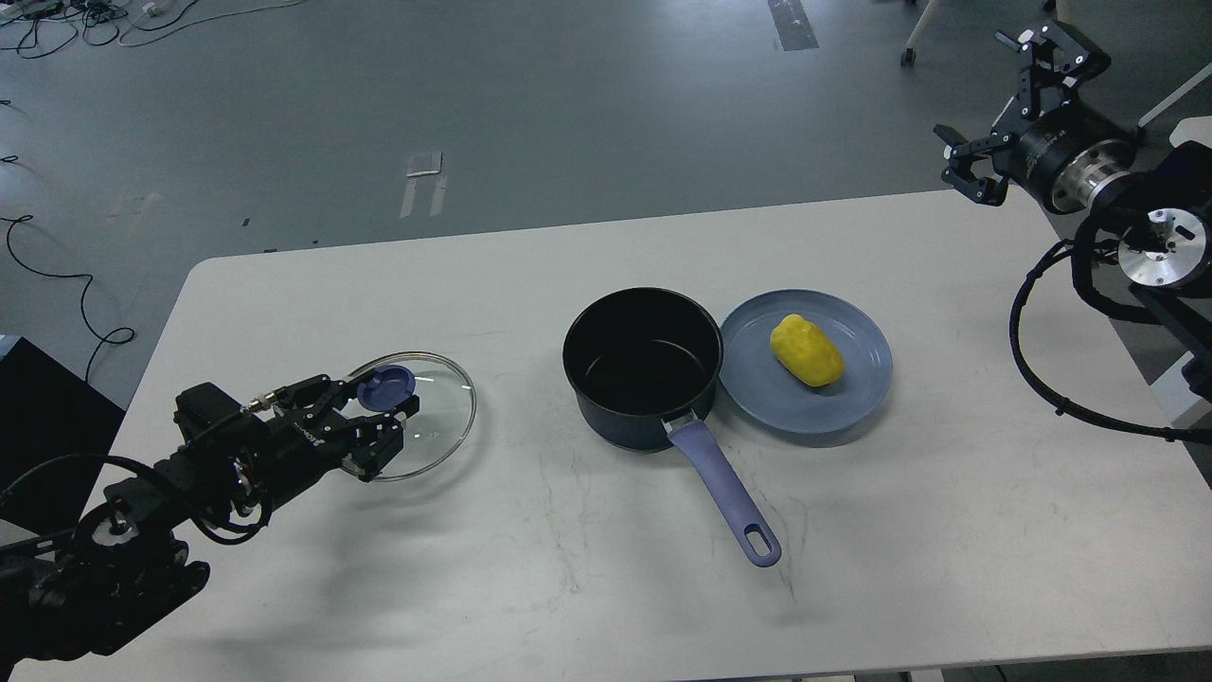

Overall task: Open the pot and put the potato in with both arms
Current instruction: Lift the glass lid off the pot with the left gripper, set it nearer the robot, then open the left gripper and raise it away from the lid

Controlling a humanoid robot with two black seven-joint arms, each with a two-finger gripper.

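Observation:
The dark pot (644, 369) stands open at the table's middle, its blue handle (729, 497) pointing toward the front. A yellow potato (806, 351) lies on a blue plate (857, 398) just right of the pot. My left gripper (383, 417) is shut on the blue knob of the glass lid (431, 421), which is low over or on the table at the left. My right gripper (1008, 123) is open and empty, raised beyond the table's far right corner, well away from the potato.
The white table (568, 568) has a rounded far left corner. A black cable (1042, 379) hangs from my right arm at the right edge. Cables lie on the grey floor behind the table.

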